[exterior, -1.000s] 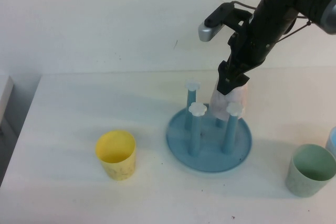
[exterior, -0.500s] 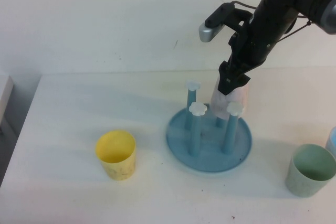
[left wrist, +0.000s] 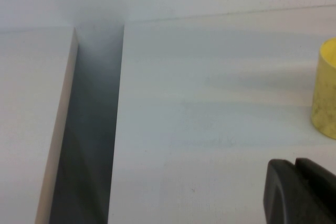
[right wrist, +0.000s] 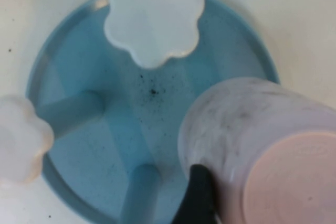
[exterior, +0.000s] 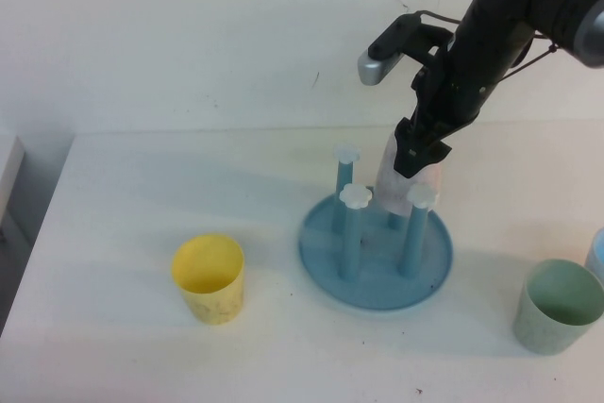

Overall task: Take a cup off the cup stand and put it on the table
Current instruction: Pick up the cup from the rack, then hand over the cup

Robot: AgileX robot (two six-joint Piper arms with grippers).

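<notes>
My right gripper (exterior: 419,154) is open around the cup (exterior: 404,179), which sits upside down over the rear right peg of the cup stand (exterior: 376,250), right of centre in the high view; an inverted cup has to come straight up to clear its peg. The flower caps just beside it could snag the rim. The yellow cup (exterior: 209,278) at lower left and the green cup (exterior: 558,306) at lower right leave the table (exterior: 142,186) open between. My left gripper (left wrist: 302,192) rests low near the yellow cup, its fingers apparently together.

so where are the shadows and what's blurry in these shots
High view: soft shadow left of the cup stand; right gripper is open around the cup. Left wrist view: left gripper dark, blurred. Right wrist view: the cup's base is soft.
</notes>
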